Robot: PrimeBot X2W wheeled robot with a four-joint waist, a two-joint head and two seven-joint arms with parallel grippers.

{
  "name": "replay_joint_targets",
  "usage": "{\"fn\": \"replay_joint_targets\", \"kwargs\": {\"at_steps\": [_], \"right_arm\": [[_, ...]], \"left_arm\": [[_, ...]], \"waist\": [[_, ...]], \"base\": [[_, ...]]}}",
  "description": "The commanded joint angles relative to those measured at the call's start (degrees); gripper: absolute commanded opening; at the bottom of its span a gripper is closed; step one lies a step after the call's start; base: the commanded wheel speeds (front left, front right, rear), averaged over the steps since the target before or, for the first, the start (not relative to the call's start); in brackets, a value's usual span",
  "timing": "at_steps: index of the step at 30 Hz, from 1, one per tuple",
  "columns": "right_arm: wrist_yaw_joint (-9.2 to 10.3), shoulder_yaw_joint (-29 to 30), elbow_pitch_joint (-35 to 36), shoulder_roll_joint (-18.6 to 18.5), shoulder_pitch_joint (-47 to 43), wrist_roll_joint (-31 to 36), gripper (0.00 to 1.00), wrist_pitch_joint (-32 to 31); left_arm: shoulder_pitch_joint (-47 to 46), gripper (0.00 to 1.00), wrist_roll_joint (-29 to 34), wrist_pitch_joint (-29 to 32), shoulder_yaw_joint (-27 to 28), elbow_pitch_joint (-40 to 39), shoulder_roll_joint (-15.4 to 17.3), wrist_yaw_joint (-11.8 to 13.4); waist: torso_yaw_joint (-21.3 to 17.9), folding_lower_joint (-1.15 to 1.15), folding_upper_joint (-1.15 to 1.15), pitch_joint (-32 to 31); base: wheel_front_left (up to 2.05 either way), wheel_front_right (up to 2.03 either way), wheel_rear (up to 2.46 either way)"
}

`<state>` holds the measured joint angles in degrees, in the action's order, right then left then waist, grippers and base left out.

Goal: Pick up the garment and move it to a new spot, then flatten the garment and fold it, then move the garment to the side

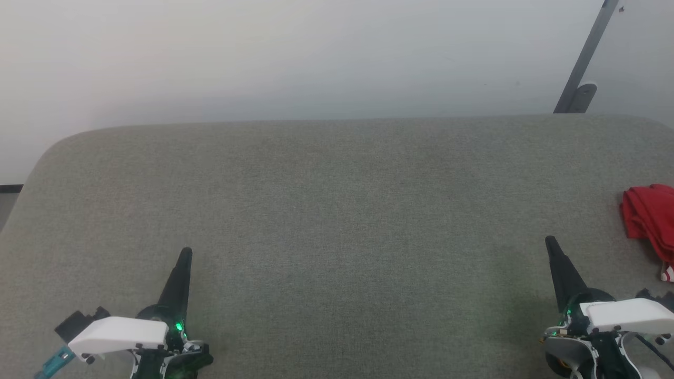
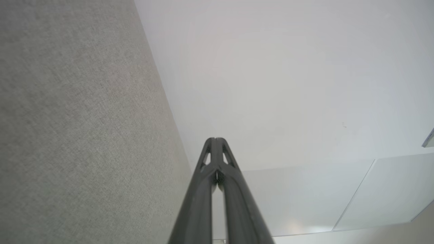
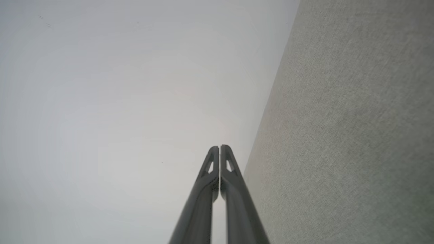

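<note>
Red cloth, the garment [image 1: 650, 221], is seen at the right edge of the head view, lying on the grey fabric surface [image 1: 337, 210] in what looks like a compact, layered bundle, with a bit of white-and-red trim at its lower end; part of it is cut off by the frame. The left gripper [image 1: 185, 254] and the right gripper [image 1: 550, 242] are held low near the front, each with its fingers pressed together and nothing between them. The right gripper is near the garment but apart from it. Whether folding has been done cannot be told for certain; the bundle at the side suggests either an untouched start or a finished task.
</note>
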<state>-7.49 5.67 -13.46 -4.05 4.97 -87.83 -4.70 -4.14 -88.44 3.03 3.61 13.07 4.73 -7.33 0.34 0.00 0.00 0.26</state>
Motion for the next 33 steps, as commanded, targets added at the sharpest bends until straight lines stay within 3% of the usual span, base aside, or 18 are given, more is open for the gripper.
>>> {"fn": "replay_joint_targets", "kwargs": {"at_steps": [1, 16, 33], "right_arm": [[-0.01, 0.10, -0.12, 0.13, 0.73, -0.73, 0.00, -0.39], [0.00, 0.72, -0.70, 1.19, 1.48, -5.03, 0.00, -1.86], [0.00, 0.79, -0.67, 1.23, 1.44, -4.82, 0.00, -1.82]], "left_arm": [[-1.27, 0.00, -0.65, 0.24, 0.20, -0.02, -0.10, -0.25], [-2.30, 0.00, -6.18, 2.04, 0.84, 0.97, -0.29, -0.27], [-2.22, 0.00, -5.48, 2.29, 1.24, 0.97, -0.60, -0.27]], "waist": [[-0.01, 0.00, 0.00, 0.00], [-0.34, 0.00, 0.00, -0.08], [-0.34, 0.00, 0.00, -0.08]], "base": [[0.00, 0.00, 0.00], [0.00, 0.00, 0.00], [0.00, 0.00, 0.00]]}}
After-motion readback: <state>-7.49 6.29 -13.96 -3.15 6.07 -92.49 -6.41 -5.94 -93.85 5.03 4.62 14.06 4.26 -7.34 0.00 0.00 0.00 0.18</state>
